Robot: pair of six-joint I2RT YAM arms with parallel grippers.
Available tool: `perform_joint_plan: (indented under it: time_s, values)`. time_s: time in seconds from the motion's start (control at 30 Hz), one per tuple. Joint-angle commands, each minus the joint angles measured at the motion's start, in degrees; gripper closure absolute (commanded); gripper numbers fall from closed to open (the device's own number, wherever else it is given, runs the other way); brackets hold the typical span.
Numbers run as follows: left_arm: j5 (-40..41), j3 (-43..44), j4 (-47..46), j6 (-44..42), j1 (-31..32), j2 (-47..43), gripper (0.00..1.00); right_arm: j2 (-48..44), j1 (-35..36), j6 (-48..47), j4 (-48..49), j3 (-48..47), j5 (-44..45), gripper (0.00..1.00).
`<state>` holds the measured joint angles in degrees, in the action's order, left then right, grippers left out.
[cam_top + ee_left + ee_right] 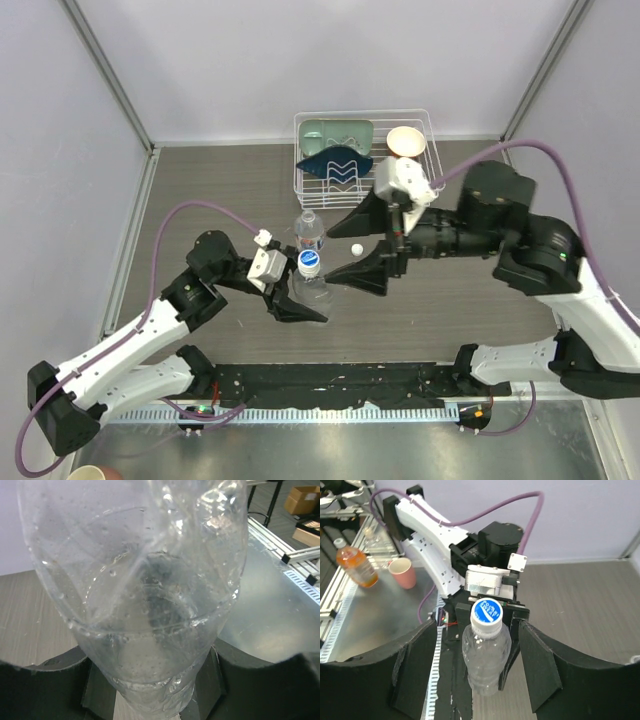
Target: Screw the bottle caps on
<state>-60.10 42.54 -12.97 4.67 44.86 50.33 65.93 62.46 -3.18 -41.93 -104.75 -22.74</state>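
My left gripper [297, 300] is shut on the body of the unlabelled clear bottle [316, 290], holding it upright. That bottle fills the left wrist view [145, 595], squeezed between the dark jaws of the left gripper [150, 685]. A white cap with a blue top [309, 262] sits on its neck, and it also shows in the right wrist view [486, 611]. My right gripper [338, 252] is open, its fingers just to the right of the capped bottle [485, 660] without touching. The labelled bottle [310, 232] stands just behind. A loose white cap [356, 248] lies on the table between the right fingers.
A white wire dish rack [428, 150] stands at the back with a green tray [338, 132], a blue item and a cream bowl [406, 141]. Off the table, an orange drink bottle [353, 566] and a pink cup [402, 573] stand on the metal bench.
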Motion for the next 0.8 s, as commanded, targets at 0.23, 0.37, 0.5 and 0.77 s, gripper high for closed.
perform_joint_plan:
  time_s: [0.23,0.37,0.5,0.77]
  values:
    - [-6.00,2.72,0.76,-0.36,0.84,0.30,1.00,3.59,-1.28,-1.13,4.39,-0.81,-11.62,0.29]
    - [-5.30,2.63,0.05,0.25,0.84,0.39,1.00,4.12,-1.81,0.28,6.51,1.73,-13.90,0.30]
    - [-5.12,2.63,-0.39,0.43,0.84,0.47,1.00,4.21,-3.04,1.59,8.88,4.28,-15.84,0.32]
    - [-5.12,2.46,-0.39,0.61,0.93,0.21,1.00,3.77,-5.33,3.96,13.63,6.22,-18.74,0.33]
